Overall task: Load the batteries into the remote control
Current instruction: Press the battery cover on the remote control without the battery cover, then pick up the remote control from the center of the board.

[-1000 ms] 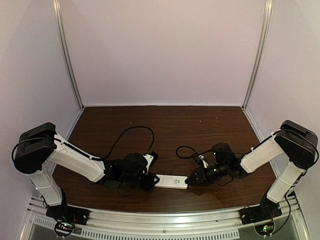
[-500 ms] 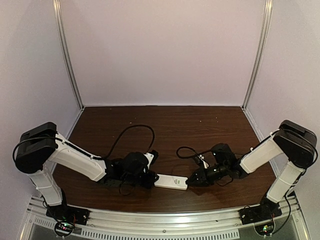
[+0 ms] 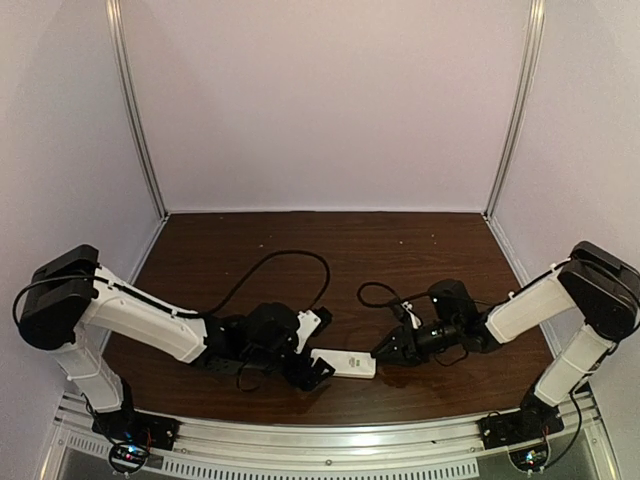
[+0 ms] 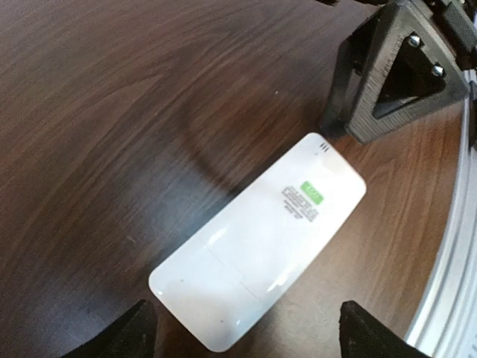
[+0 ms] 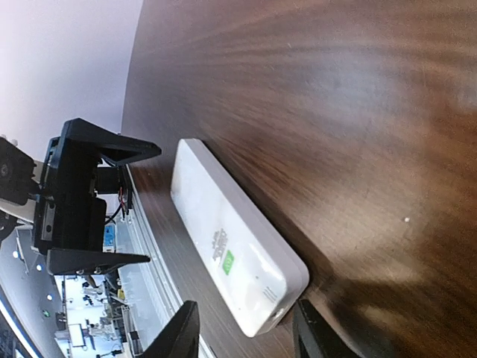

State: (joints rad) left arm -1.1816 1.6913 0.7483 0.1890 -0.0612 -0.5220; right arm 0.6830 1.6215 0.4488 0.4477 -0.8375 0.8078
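White and back-face up near the table's [image 3: 300,250] six o'clock edge, the remote control [image 3: 343,362] lies between left gripper [image 3: 312,372] at nine and right gripper [image 3: 388,351] at three, both splayed apart, likely to brace it.

Remote control [image 3: 343,363]: flat on the table [image 3: 330,250], toward the near edge. Left gripper [image 3: 316,371]: at the remote control's left end, a finger either side. Right gripper [image 3: 386,352]: just beyond its right end.

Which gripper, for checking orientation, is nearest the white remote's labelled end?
The right gripper; the white rectangular remote control's green label sits by it, the left gripper at the unlabelled end.
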